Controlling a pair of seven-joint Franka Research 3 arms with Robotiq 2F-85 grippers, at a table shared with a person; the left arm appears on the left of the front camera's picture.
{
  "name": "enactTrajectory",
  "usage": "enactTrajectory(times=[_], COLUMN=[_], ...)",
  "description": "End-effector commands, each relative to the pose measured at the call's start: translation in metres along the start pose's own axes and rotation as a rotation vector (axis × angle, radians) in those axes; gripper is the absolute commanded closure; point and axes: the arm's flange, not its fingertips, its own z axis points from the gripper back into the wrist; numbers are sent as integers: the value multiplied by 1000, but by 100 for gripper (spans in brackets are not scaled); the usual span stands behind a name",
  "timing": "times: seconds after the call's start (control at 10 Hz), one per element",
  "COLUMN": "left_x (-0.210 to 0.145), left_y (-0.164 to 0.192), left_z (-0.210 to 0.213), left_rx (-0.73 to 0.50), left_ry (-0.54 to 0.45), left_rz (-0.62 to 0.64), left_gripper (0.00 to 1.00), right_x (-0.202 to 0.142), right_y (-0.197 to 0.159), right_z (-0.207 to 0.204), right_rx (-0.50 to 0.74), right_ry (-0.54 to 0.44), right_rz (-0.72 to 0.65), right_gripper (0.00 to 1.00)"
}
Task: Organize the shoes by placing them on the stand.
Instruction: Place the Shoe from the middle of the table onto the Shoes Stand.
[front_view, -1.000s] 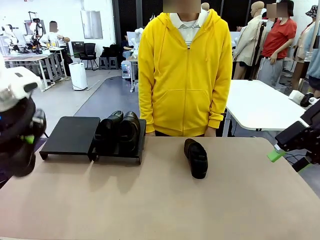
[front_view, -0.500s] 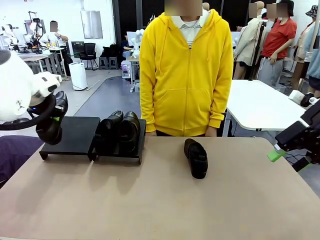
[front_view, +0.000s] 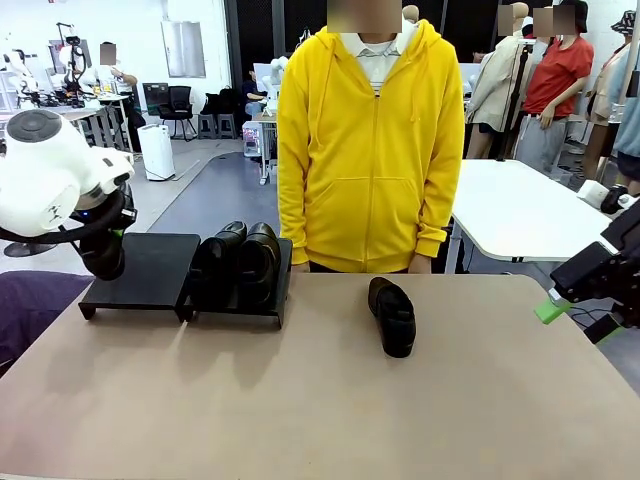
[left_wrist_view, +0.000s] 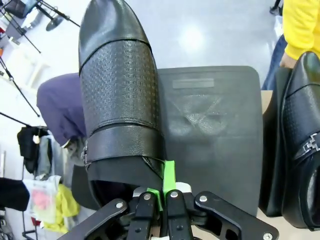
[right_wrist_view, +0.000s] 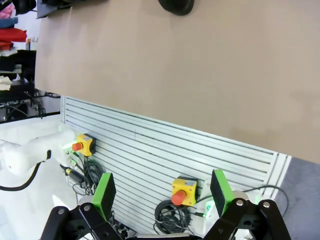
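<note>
My left gripper (left_wrist_view: 162, 187) is shut on the heel rim of a black loafer (left_wrist_view: 120, 90), which hangs over the stand's left panel (left_wrist_view: 215, 140). From the front, that held shoe (front_view: 104, 257) is under the white wrist, at the left end of the stand (front_view: 140, 270). Two loafers (front_view: 238, 262) sit side by side on the right panel. Another loafer (front_view: 392, 316) lies on the table in front of the person. My right gripper (right_wrist_view: 162, 192) is open and holds nothing; it hovers off the table's right edge (front_view: 572, 316).
A person in a yellow hoodie (front_view: 370, 140) stands at the far edge, close behind the lone shoe. The tan tabletop (front_view: 300, 400) is bare in the front half. A purple cloth (front_view: 30, 305) lies off the left edge. A white table (front_view: 520, 210) stands at back right.
My left arm has swung in from the table's left edge and carried the shoe toward the stand's left panel. The right arm and the other shoes have not moved.
</note>
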Motion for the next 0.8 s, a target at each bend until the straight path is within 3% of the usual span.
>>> enactTrajectory(times=[0.0, 0.7], left_x=[2, -9], left_y=[-14, -22], left_z=[-6, -21], left_rx=[21, 40], left_ry=[30, 152], left_rz=[-12, -96], left_gripper=[100, 100], right_x=[3, 3], right_y=[1, 1], right_z=[1, 1], right_rx=[34, 34], right_ry=[-8, -8], right_rz=[16, 16], right_gripper=[0, 0])
